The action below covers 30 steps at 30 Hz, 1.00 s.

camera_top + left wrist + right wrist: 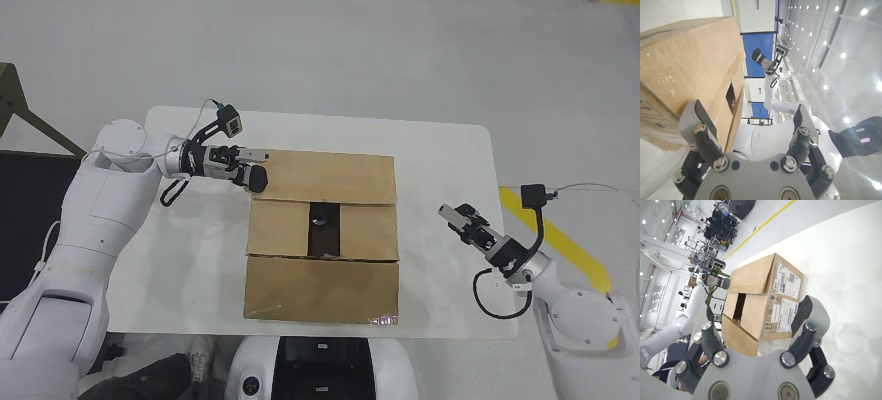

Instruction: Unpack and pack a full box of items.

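Box (pixel 322 235) at mid-table (pixel 440 150), flaps folded in except the near one, a dark slot (pixel 323 215) open between them.
Left gripper (pixel 255 172) sits at the box's far-left corner, fingers spread, one finger (pixel 704 117) just beside the far flap's edge. Right gripper (pixel 455 215) hangs right of the box, apart from it, fingers spread, facing the side with labels (pixel 786 281).

Box (pixel 322 290) plain brown (labels (pixel 786 280) on one side white, black-printed); table (pixel 440 170) white.
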Tool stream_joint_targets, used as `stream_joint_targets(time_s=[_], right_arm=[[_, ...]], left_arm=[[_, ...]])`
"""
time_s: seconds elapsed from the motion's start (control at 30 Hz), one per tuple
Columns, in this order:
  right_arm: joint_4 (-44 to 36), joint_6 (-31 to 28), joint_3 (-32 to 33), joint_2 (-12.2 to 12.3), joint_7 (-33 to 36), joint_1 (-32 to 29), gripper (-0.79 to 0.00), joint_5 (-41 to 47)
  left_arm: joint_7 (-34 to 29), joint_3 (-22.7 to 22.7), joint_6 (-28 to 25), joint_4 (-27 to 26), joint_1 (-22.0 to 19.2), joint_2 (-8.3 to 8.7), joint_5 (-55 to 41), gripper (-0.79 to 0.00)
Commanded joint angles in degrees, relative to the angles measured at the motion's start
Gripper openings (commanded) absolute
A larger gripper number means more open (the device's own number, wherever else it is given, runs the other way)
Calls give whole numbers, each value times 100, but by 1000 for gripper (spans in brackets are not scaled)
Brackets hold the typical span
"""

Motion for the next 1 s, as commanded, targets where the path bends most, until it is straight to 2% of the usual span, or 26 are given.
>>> stream_joint_targets(time_s=[0.0,0.17,0.6,0.83,0.97], right_arm=[[15,113,1,-2,-11,-3,0,172],[17,416,176,-3,34,-246,0,778],[-348,610,226,32,718,-1170,0,1250],[-901,411,93,58,657,-1681,0,443],[-885,368,-127,55,605,-1840,0,379]], left_arm=[[0,0,0,0,0,0,0,0],[0,0,0,0,0,0,0,0],[0,0,0,0,0,0,0,0],[0,0,0,0,0,0,0,0],[0,0,0,0,0,0,0,0]])
